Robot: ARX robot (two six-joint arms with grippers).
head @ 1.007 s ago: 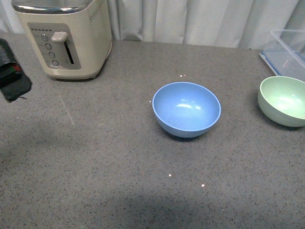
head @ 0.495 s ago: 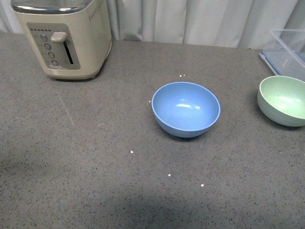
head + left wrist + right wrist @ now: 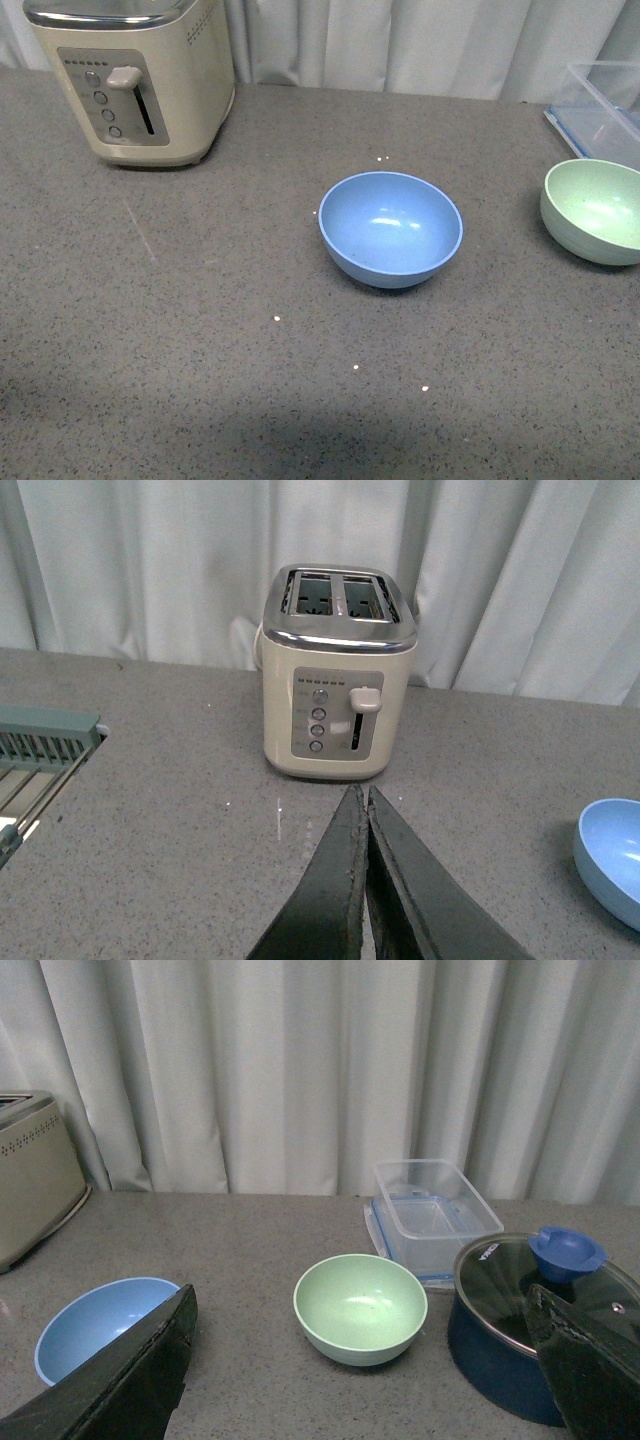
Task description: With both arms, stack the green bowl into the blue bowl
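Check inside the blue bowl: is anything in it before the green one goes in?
The blue bowl looks empty in the front view: bare smooth floor and far wall, only a glare spot. Its near inner wall, just below the rim, is hidden by that rim.

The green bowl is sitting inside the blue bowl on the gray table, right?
Not quite. The green bowl is not inside the blue bowl. It sits beside it on the gray table, with bare table between the two. The blue bowl is empty. The front view shows this.
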